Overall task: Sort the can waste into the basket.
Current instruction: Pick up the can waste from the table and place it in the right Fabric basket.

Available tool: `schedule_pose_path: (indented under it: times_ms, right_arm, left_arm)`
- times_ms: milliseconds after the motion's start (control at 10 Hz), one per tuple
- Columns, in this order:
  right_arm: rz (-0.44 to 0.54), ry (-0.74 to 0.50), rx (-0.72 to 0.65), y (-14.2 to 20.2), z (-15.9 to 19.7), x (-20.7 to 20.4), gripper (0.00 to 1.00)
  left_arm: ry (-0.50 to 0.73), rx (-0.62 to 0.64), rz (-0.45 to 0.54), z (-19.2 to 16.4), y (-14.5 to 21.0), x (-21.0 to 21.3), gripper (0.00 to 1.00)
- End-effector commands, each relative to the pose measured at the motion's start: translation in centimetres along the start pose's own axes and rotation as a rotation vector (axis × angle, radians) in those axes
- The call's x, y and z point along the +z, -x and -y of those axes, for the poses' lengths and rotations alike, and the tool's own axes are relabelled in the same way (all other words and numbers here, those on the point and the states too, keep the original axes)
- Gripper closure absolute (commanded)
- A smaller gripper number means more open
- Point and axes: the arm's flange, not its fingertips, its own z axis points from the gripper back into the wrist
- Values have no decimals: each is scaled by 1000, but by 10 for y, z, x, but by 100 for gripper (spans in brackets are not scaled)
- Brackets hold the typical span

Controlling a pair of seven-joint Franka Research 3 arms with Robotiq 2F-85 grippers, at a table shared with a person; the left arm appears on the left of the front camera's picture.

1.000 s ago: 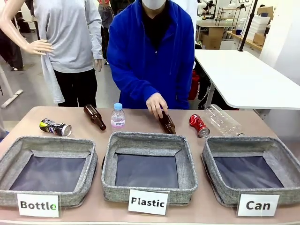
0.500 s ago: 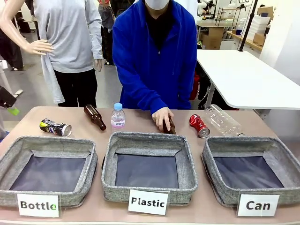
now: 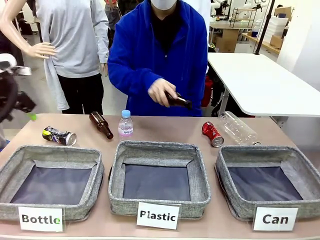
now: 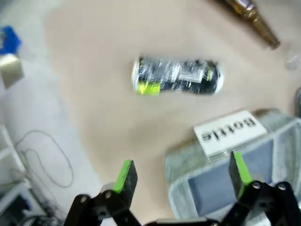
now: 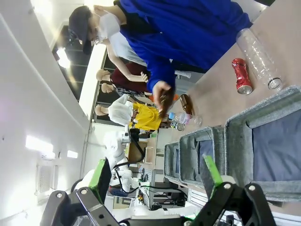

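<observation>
moving with left tool spread and empty toward the black can on the bench, right tool spread too; next probably lowering and pinching it.

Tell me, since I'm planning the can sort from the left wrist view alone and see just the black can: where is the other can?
Observer: The red can lies on its side just beyond the Can basket, at the robot's right.
Operator: Is the right gripper ready?
Observer: The right gripper is open and holds nothing.
Operator: Is the person in the way?
Observer: The person's hand holds a brown bottle above the middle of the table, apart from the red can.
</observation>
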Motion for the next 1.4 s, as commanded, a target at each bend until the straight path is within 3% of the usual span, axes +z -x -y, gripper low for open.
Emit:
schedule_pose_path:
  times_ms: [0,100,200,400,600,700,1000,1300]
  right_arm:
    - [11,-26,30,-3,-1,-1,0]
    - [11,-26,30,-3,-1,-1,0]
    - [11,-26,30,-3,-1,-1,0]
    - [11,-26,30,-3,-1,-1,0]
    - [11,-26,30,-3,-1,-1,0]
    - [11,-26,30,-3,-1,-1,0]
    - [11,-26,30,-3,-1,-1,0]
    - [11,-26,30,-3,-1,-1,0]
  left_arm:
    - [80,-152,26,-18,-27,-4,0]
    - [178,-208,37,-33,-7,13,0]
    - [254,-237,121,-60,37,48,0]
    - [415,-306,303,-131,166,118,0]
    - [549,-315,486,-168,271,143,0]
    - [561,-332,561,-179,298,143,0]
    - [593,-291,606,-184,324,132,0]
    - [568,-279,567,-178,305,131,0]
